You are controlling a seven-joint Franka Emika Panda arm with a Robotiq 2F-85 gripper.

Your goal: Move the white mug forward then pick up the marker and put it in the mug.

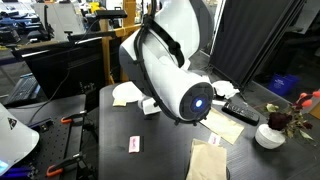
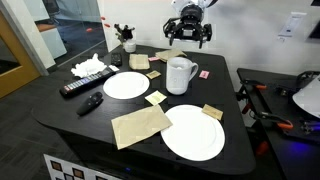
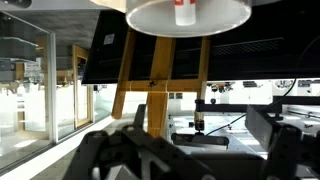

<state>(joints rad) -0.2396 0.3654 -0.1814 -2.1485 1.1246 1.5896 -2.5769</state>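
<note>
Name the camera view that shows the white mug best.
An exterior view: the white mug stands unobstructed, handle showing. In an exterior view the robot arm fills the middle, the mug only partly visible; the wrist view faces the room.

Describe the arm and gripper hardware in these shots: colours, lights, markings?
The arm has glossy white rounded shells with black bands at the joints, and a round dark end cap with a blue light at its centre. The gripper is all black and blocky, with two dark chunky fingers. No markings are legible.
</note>
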